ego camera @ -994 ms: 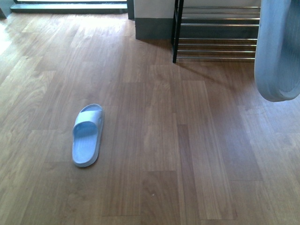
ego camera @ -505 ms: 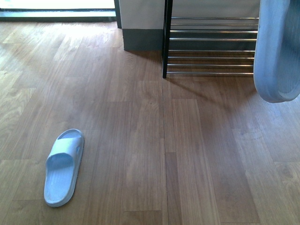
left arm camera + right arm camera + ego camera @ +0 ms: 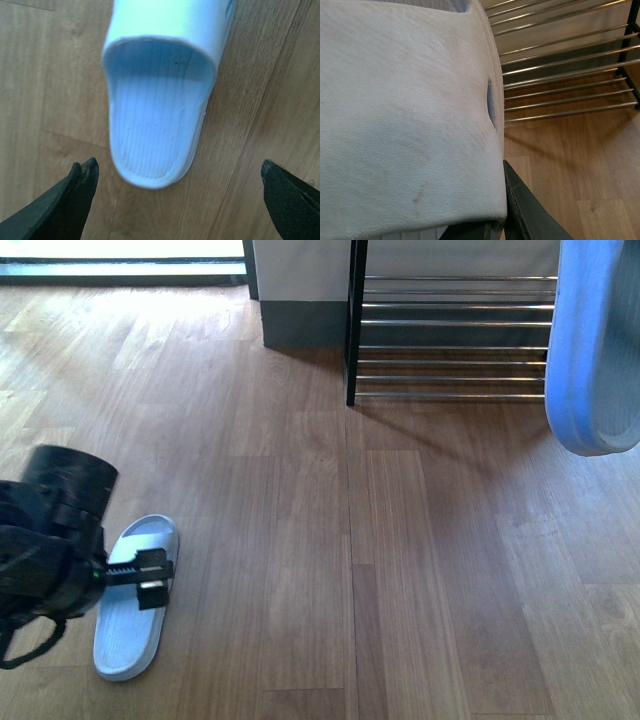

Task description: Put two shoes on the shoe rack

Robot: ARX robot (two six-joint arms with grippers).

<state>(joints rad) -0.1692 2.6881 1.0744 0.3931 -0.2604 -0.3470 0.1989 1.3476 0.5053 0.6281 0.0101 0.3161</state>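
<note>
One pale blue slide (image 3: 132, 612) lies sole-down on the wooden floor at the lower left. My left gripper (image 3: 152, 580) hovers over its middle, open. In the left wrist view the slide's heel (image 3: 156, 125) lies between the two wide-spread fingertips (image 3: 84, 176), untouched. The other pale blue slide (image 3: 595, 350) hangs at the right edge, heel down. My right gripper (image 3: 492, 222) is shut on it, and its soiled white strap (image 3: 405, 115) fills most of the right wrist view. The shoe rack (image 3: 450, 335) stands at the back, just left of the hanging slide, its silver rods (image 3: 560, 65) bare.
A white wall corner with grey skirting (image 3: 300, 310) stands left of the rack. A bright door threshold (image 3: 120, 268) runs along the far left. Open wooden floor (image 3: 350, 560) lies between the floor slide and the rack.
The view shifted nearer the rack a second ago, then held still. My left arm has come into the front view at lower left, over the floor slide. The held slide stays put.
</note>
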